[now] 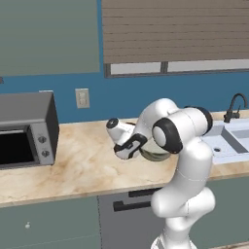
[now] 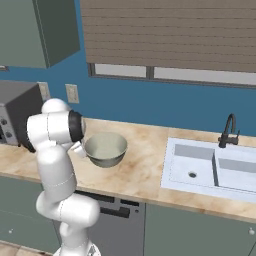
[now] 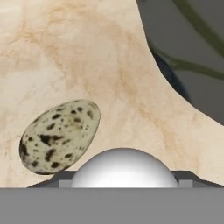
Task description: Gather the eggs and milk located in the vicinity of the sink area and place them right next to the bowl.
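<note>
Egg (image 3: 59, 135): pale and dark-speckled, lying on its side on the marble counter (image 3: 78, 52), near the bowl's outer wall but apart from it.
Bowl (image 2: 105, 149): upright on the counter, left of the sink (image 2: 210, 170).
Gripper: fingers hidden; cannot tell whether spread or closed.

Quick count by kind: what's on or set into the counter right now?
Egg, speckled, lying on the counter beside the bowl: 1
Bowl: 1
Microwave: 1
Sink, double basin: 1
Faucet: 1
Total: 5
</note>
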